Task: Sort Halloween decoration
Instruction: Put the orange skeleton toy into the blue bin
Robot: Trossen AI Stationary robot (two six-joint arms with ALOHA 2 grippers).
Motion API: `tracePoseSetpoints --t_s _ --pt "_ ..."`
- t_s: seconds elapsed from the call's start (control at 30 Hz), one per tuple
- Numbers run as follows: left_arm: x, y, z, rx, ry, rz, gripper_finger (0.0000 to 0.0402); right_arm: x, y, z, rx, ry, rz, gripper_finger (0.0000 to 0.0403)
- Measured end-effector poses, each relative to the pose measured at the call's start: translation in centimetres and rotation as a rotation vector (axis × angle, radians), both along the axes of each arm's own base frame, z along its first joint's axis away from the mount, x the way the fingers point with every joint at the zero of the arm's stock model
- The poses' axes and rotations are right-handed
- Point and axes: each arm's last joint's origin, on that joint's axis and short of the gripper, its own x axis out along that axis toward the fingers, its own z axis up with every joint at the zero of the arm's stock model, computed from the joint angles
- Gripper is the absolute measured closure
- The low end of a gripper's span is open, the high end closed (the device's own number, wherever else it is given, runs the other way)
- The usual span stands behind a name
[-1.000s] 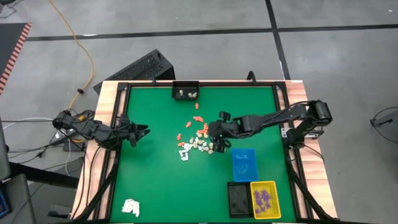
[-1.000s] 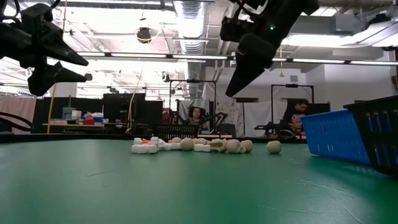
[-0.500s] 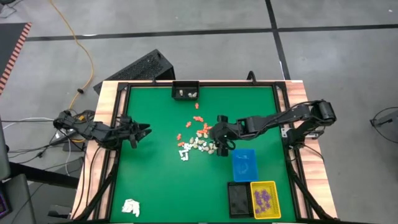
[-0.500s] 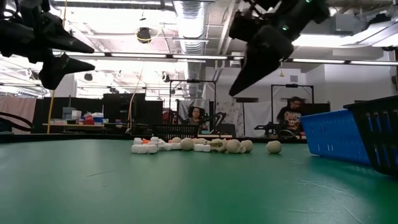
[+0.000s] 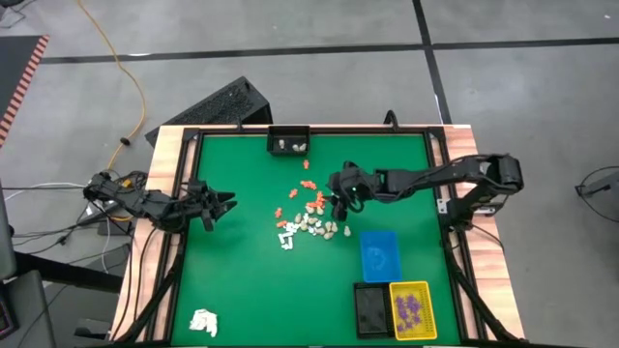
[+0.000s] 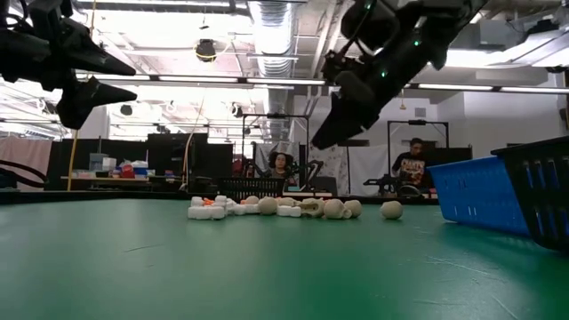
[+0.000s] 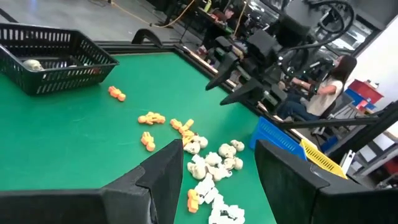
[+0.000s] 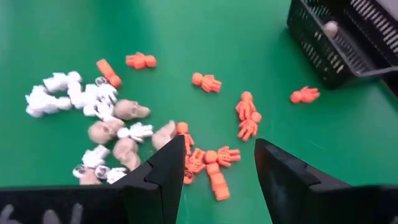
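Note:
The Halloween decoration lies in a loose pile (image 5: pixel 309 215) at mid-table: orange figures (image 8: pixel 214 158), cream skulls (image 8: pixel 127 111) and white skeletons (image 8: pixel 53 93). More orange figures (image 8: pixel 205 81) lie scattered toward the far edge. My right gripper (image 8: pixel 219 152) hovers open above the orange figures at the pile's far right side (image 5: pixel 338 203), slanting down and touching nothing. My left gripper (image 5: pixel 224 201) waits open and level above the table's left side, pointing at the pile (image 7: pixel 211 165).
A black basket (image 5: pixel 288 142) with a few pieces stands at the far edge. At the near right are a blue tray (image 5: pixel 379 254), a black tray (image 5: pixel 369 309) and a yellow tray (image 5: pixel 411 309) holding purple pieces. A white wad (image 5: pixel 203 322) lies near left.
My right gripper has swung toward the table's far edge, from over the cream skulls beside the blue tray to over the orange figures, staying open. My left gripper has tipped slightly in place. The pieces have not moved.

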Motion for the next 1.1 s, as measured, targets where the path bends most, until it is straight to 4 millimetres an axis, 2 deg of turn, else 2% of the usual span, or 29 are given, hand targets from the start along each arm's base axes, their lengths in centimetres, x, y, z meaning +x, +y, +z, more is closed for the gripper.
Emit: tracePoseSetpoints --t_s 0.17,0.5,0.67,0.87,1.1 --pt "0.0 0.0 0.0 -0.011 -0.004 0.001 0.0213 0.3 -1.0 -1.2 0.045 -0.014 0.099 0.0210" --pt "0.0 0.0 0.0 -0.010 -0.001 0.019 0.0213 0.1 -2.5 -3.4 0.039 -0.012 0.063 0.0210" --pt "0.0 0.1 0.0 -0.009 0.002 0.040 0.0213 0.3 -2.7 -5.9 0.051 0.048 0.059 0.0210" --pt "0.0 0.1 -0.1 -0.015 0.001 0.036 0.0213 1.2 -2.9 -8.0 0.048 0.052 0.061 0.0210" --pt "0.0 0.1 -0.1 -0.013 0.002 0.040 0.0213 1.4 -3.1 -9.1 0.071 0.077 0.035 0.0219"
